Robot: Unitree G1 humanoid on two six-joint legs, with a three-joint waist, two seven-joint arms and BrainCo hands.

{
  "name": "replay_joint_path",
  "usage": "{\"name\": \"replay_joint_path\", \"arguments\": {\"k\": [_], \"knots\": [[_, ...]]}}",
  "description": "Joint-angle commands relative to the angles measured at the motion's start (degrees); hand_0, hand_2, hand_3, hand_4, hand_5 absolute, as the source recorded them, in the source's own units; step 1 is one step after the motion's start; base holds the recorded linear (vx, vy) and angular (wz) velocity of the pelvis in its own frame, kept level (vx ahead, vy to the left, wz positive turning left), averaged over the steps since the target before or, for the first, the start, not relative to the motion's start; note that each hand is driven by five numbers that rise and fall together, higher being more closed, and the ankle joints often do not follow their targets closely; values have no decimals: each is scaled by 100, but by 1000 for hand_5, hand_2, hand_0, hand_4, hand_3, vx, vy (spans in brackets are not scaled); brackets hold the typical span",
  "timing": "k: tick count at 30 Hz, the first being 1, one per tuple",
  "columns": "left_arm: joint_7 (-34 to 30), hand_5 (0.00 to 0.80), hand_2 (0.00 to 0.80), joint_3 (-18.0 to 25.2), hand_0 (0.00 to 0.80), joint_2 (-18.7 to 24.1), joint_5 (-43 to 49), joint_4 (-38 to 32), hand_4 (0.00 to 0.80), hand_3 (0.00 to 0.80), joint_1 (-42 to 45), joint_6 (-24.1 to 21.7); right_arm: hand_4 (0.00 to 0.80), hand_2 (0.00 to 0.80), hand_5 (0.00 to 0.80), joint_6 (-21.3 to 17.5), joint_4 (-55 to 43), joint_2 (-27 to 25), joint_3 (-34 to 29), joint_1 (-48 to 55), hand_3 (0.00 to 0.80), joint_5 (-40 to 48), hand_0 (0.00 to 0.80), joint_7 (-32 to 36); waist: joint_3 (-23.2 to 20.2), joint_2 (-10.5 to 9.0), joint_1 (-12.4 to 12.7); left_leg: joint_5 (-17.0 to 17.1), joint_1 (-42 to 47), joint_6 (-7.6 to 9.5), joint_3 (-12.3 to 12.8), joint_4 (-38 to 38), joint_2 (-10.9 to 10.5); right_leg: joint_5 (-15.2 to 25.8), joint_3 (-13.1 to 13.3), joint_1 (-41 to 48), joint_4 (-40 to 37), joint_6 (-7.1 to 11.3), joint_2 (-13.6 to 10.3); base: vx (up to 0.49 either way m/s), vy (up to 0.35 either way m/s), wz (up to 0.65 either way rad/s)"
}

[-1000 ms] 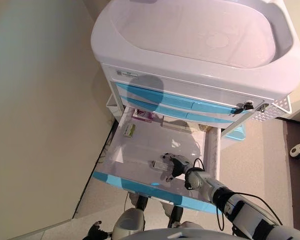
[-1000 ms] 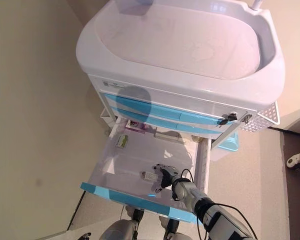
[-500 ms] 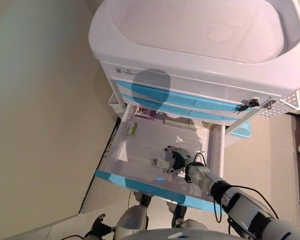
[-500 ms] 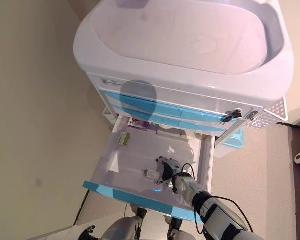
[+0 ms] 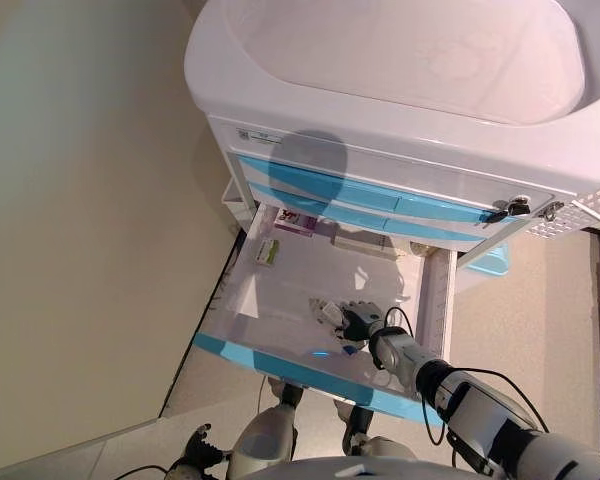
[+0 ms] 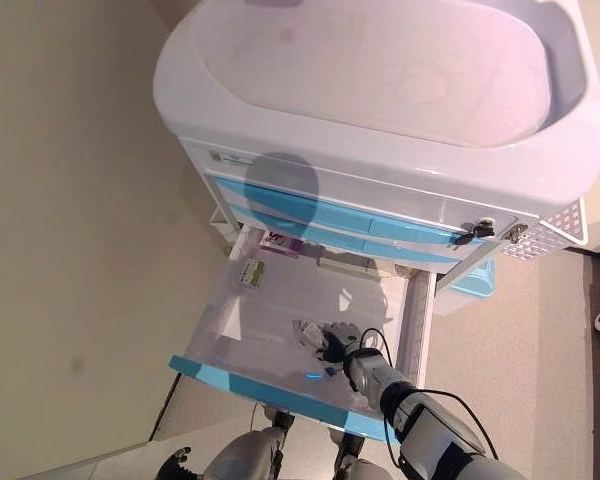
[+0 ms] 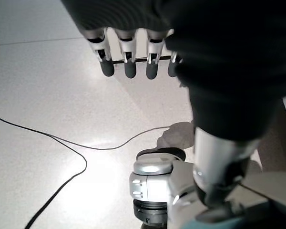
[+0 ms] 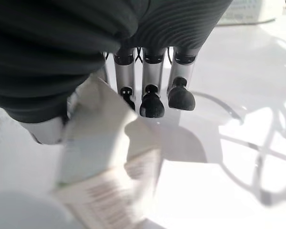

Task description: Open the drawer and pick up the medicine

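Note:
The cart's lowest drawer (image 5: 242, 300) stands pulled out, its blue front (image 5: 280, 368) toward me. My right hand (image 5: 358, 323) is inside it, over the white floor. Its fingers (image 8: 152, 101) curl down and pinch a small white medicine box (image 5: 327, 313), which is tilted and off the drawer floor. In the right wrist view the box (image 8: 107, 181) with its printed flap sits close under the hand. My left hand (image 7: 133, 52) hangs low beside me over the floor, fingers straight, holding nothing.
A green-and-white box (image 5: 268, 251), a pink box (image 5: 295, 222) and a white box (image 5: 365, 243) lie at the drawer's back. Above are two shut blue drawers (image 5: 320, 195) and the cart's white tub top (image 5: 400, 60). A wall (image 5: 80, 220) stands close on the left.
My right hand has closed on the medicine box, which lay flat on the drawer floor, and has tipped it up. The camera has shifted slightly.

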Motion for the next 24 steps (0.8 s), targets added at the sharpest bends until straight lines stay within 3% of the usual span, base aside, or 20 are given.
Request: {"name": "replay_joint_path", "arguments": {"k": [1,9,14,19,24], "knots": [[82,0,0,-111,0,-201,-172,287,0,0,-294,-27,800,800,800,225,198,-65,223,-1,800,-196,800,31,62,-11,10,224,-127,120,144,-336,-246,210,89,-530,648,234,-164,0,0,0],[100,0,0,-38,0,-192,-177,333,0,0,-313,-13,800,800,800,163,-328,-213,136,-95,800,59,800,45,62,-94,-76,202,-99,109,251,-333,-203,230,181,-549,632,231,-130,0,0,0],[80,0,0,173,0,-114,-127,379,0,0,-298,23,800,800,800,-104,-1850,-713,-41,-133,800,518,800,238,18,-246,-206,144,4,114,411,-335,-149,254,360,-513,620,233,-79,-4,3,-6],[26,0,0,309,0,-49,-65,401,0,0,-267,39,800,800,800,-275,-2781,-1104,-147,-141,800,790,800,505,-20,-334,-253,104,76,112,535,-335,-109,273,471,-485,597,239,-47,1,-1,-24],[-153,0,0,572,0,118,81,435,0,0,-179,92,800,800,800,-548,-4178,-1751,-438,-146,800,1914,800,1268,-155,-505,-342,46,249,104,741,-342,-48,305,649,-400,558,245,24,16,-10,-21]]}}
